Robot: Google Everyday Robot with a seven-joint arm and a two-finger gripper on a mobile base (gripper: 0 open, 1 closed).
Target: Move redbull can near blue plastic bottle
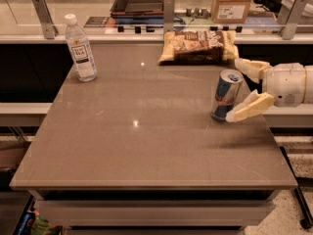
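Observation:
The redbull can (226,95) stands on the right side of the grey table (146,141), upright; it is blue and silver with a silver top. The blue plastic bottle (80,48), clear with a white cap and white label, stands upright at the table's far left corner. My gripper (239,89) comes in from the right edge with its cream fingers open on either side of the can's right flank: one finger (249,67) behind the can, the other (247,109) in front, close to or touching it.
A snack bag (198,46) lies at the far edge of the table, just behind the can. Beyond it is a counter with a dark tray (139,4), a cardboard box (231,3) and metal posts (43,16).

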